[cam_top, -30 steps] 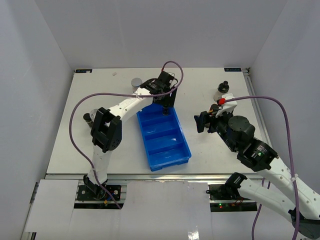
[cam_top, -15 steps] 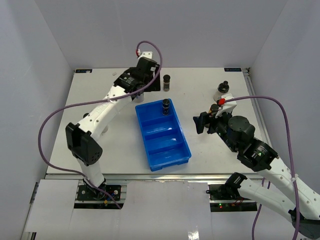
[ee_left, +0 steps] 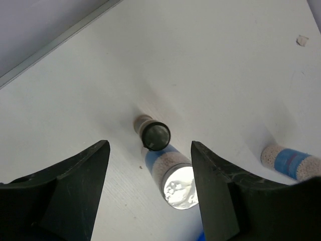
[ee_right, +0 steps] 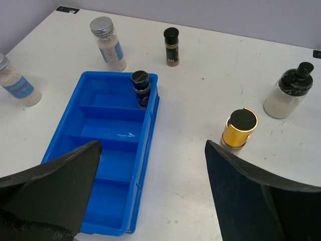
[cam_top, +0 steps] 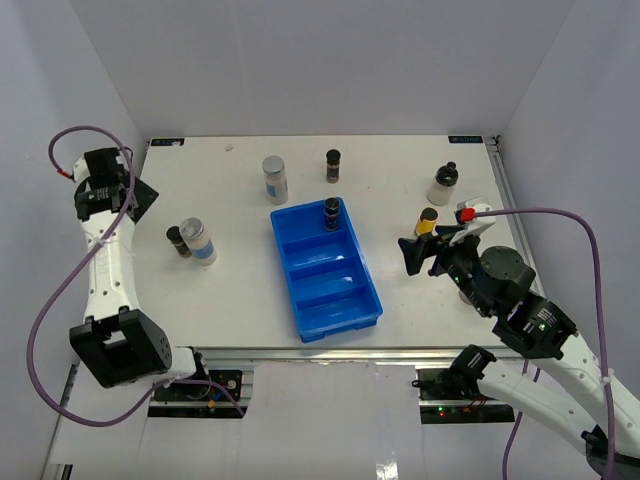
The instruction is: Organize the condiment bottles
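Note:
A small dark jar (cam_top: pixel 330 213) stands in the far compartment of the blue tray (cam_top: pixel 338 305). On the table stand another dark jar (cam_top: pixel 333 165), a clear silver-lidded jar (cam_top: pixel 274 179), a yellow bottle (cam_top: pixel 427 221) and a whitish black-capped bottle (cam_top: pixel 444 183). At the left, a clear jar (cam_top: pixel 198 241) touches a small dark-capped jar (cam_top: pixel 178 241). My left gripper (ee_left: pixel 149 145) hangs open high above this pair, the dark cap (ee_left: pixel 154 134) and silver lid (ee_left: pixel 179 187) below it. My right gripper (ee_right: pixel 153 146) is open and empty high above the table.
White walls close in the table on the left, back and right. The left arm's purple cable (cam_top: pixel 45 310) loops out past the table's left edge. A black tag (cam_top: pixel 465 139) sits at the back right corner.

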Controlling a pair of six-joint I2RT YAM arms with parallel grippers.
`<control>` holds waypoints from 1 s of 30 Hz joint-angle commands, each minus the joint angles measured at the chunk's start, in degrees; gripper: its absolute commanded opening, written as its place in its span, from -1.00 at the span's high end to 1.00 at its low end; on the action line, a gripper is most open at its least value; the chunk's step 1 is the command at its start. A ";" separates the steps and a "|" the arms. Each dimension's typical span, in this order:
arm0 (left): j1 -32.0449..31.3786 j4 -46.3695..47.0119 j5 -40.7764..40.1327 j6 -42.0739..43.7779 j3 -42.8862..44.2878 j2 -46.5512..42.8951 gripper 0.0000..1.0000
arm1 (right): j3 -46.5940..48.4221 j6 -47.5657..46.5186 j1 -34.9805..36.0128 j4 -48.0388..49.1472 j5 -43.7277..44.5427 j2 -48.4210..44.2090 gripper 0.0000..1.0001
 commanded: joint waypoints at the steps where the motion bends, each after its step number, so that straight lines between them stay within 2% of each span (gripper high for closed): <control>1: 4.20 0.41 7.28 -2.66 -3.21 -1.07 -0.53 | -1.02 -1.51 -0.29 -0.08 1.90 -0.67 -0.80; 7: 5.07 1.08 10.40 -6.53 -3.70 3.55 -0.51 | -1.66 -2.02 -0.20 0.07 2.22 -0.76 -0.80; 20: 4.62 -1.95 7.46 -11.22 -3.16 10.92 -0.42 | -3.90 -1.99 -0.20 2.67 1.91 0.16 -0.80; 30: -0.77 -2.16 4.46 -12.54 -0.39 15.29 -0.45 | -4.00 -2.95 -0.20 2.27 3.11 -1.21 -0.81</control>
